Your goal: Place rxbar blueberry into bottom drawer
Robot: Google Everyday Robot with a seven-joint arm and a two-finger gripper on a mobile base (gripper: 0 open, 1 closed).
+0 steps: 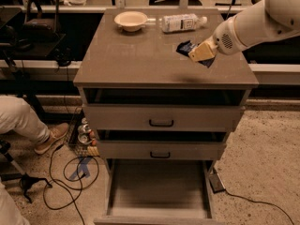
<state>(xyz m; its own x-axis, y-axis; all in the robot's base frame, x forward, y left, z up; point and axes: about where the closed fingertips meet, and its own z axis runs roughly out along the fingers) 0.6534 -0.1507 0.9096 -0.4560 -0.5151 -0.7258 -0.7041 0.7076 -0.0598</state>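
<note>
My gripper (198, 53) hangs over the right part of the cabinet top, with the white arm reaching in from the upper right. It is shut on the rxbar blueberry (185, 47), a dark blue bar whose ends stick out on both sides of the beige fingers. The bar is held a little above the top and casts a shadow near the front edge. The bottom drawer (158, 217) is pulled wide open at floor level, directly below and nearer to me, and its flat floor is bare. The black-brown packet is hidden behind the gripper.
A cream bowl (131, 19) and a bottle lying on its side (183, 22) sit at the back of the cabinet top (122, 64). The top drawer (161, 118) and middle drawer (160, 150) are closed. A person's leg (23, 121), cables (70, 172) and cans (85, 133) lie to the left.
</note>
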